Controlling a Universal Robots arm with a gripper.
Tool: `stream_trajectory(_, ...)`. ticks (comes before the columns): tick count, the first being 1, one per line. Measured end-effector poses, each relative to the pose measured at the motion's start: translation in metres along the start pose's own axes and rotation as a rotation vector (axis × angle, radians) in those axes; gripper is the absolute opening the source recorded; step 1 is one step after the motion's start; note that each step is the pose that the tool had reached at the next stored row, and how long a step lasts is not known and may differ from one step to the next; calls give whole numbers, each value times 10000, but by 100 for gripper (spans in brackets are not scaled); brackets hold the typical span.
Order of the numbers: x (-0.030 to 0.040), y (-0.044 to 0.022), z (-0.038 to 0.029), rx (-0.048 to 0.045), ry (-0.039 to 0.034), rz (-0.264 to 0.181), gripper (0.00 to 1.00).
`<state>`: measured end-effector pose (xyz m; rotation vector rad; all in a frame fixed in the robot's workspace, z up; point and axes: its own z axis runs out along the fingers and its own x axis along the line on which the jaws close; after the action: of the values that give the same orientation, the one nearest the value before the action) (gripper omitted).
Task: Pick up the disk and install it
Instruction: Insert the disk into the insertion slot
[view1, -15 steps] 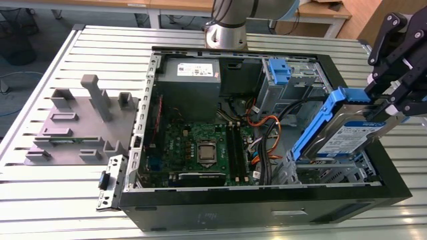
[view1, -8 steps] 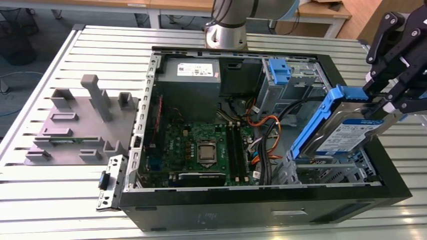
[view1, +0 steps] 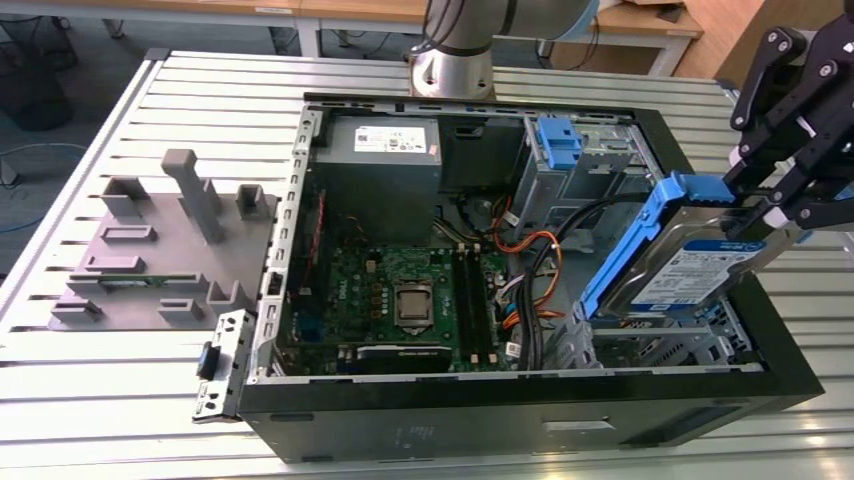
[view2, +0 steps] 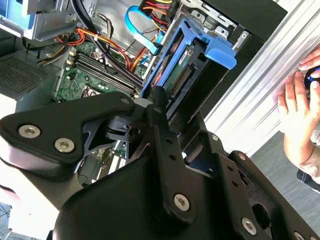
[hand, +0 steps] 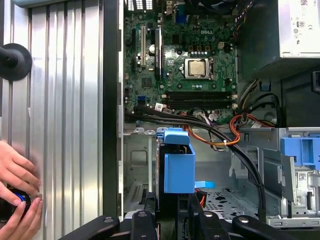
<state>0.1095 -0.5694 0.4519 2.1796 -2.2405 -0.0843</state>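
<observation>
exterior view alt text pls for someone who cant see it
A gripper holds the disk, blue-framed, tilted over the drive bay at the exterior view's right end of an open computer case. The case lies on a slatted metal table, motherboard exposed; a grey fixture stands on the exterior view's left.
</observation>
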Motion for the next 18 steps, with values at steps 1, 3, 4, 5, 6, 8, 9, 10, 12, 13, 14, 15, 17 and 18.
stream_trajectory(1, 0, 0, 1, 0, -1, 0, 35)
stream_trajectory(3, 0, -13, 6, 0, -3, 1, 35)
stream_trajectory(4, 0, -22, 7, 0, -3, 0, 35)
stream_trajectory(5, 0, -22, 8, 0, -2, 1, 35)
stream_trajectory(6, -1, -22, 12, 0, -4, 1, 35)
stream_trajectory(8, 0, -23, 18, 0, -1, 1, 35)
stream_trajectory(9, 0, -23, 19, 0, -1, 0, 35)
stream_trajectory(10, 1, -23, 20, 0, -2, 0, 35)
stream_trajectory(12, 4, -23, 23, -1, -1, 0, 35)
stream_trajectory(13, 5, -23, 25, 0, -2, 0, 35)
stream_trajectory(14, 7, -24, 28, 0, -2, 0, 35)
stream_trajectory(15, 7, -24, 31, 1, -4, 0, 35)
stream_trajectory(17, 8, -24, 36, 2, -2, 1, 35)
stream_trajectory(18, 8, -24, 36, 2, -1, 0, 35)
